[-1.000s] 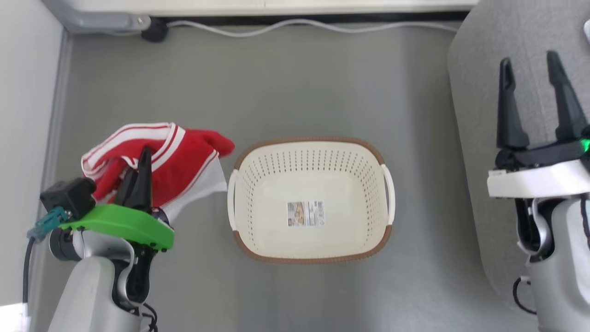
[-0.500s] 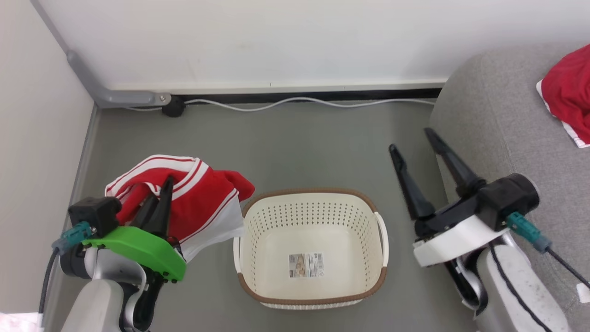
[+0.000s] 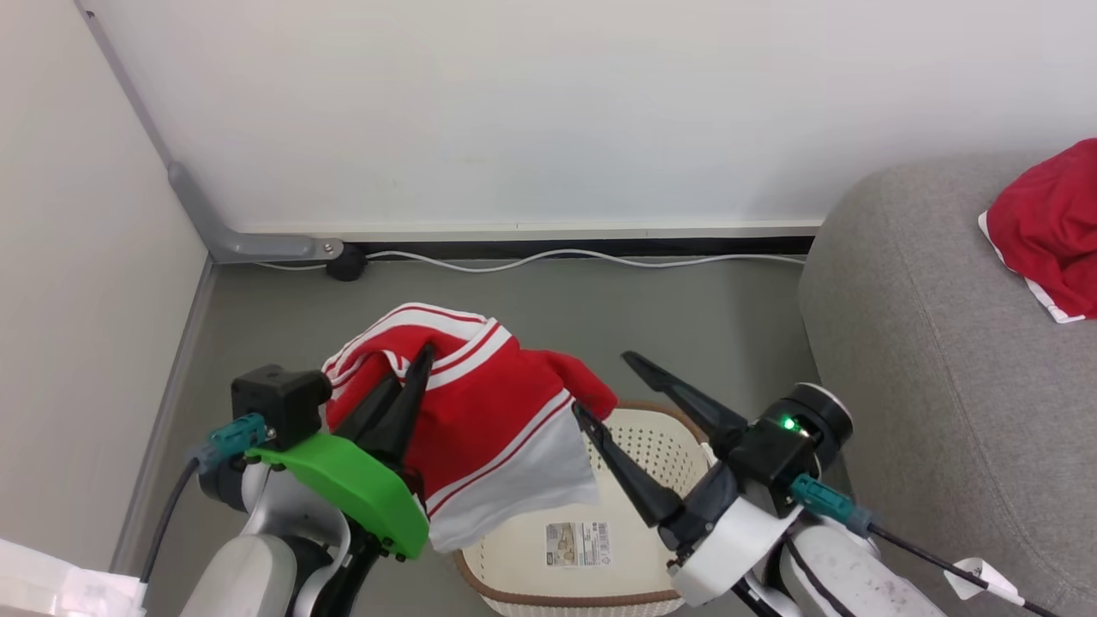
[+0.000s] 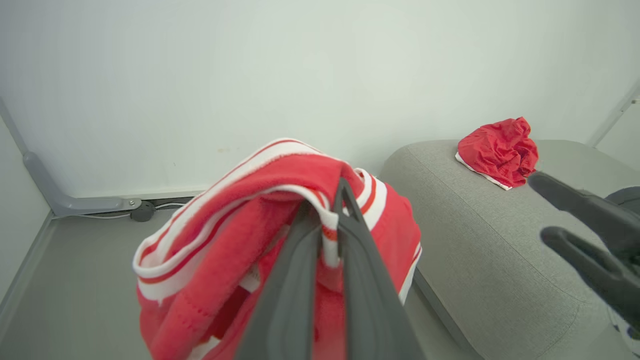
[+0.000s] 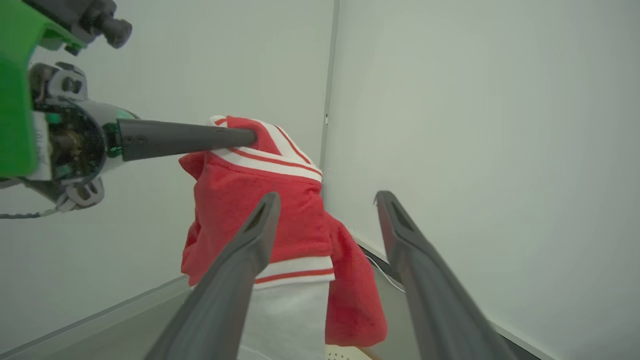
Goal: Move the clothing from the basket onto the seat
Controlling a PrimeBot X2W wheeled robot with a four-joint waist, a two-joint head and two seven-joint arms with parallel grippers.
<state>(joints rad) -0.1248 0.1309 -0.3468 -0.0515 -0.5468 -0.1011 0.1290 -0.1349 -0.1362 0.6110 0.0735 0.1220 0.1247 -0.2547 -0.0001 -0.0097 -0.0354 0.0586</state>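
My left gripper [image 3: 420, 358] is shut on a bright red garment with white stripes [image 3: 484, 411], holding it in the air above the left side of the cream basket [image 3: 634, 600]. The same garment [image 4: 240, 235] drapes over the shut fingers [image 4: 305, 280] in the left wrist view and hangs ahead of my right gripper as the garment [image 5: 280, 220]. My right gripper [image 3: 604, 384] stands open just right of the cloth, over the basket, with nothing between its fingers [image 5: 235, 270]. A second red garment [image 3: 1046, 227] lies crumpled on the grey sofa [image 3: 934, 360] at the right.
A white wall and skirting run along the back, with a white cable [image 3: 557, 255] and a grey conduit [image 3: 248, 244] on the grey floor [image 3: 274, 334]. Another wall closes the left side. The basket holds only its label [image 3: 578, 543].
The head camera has tilted up and shifted. My left gripper has carried the red garment to the right, over the basket's edge. My right gripper has swung left toward the cloth.
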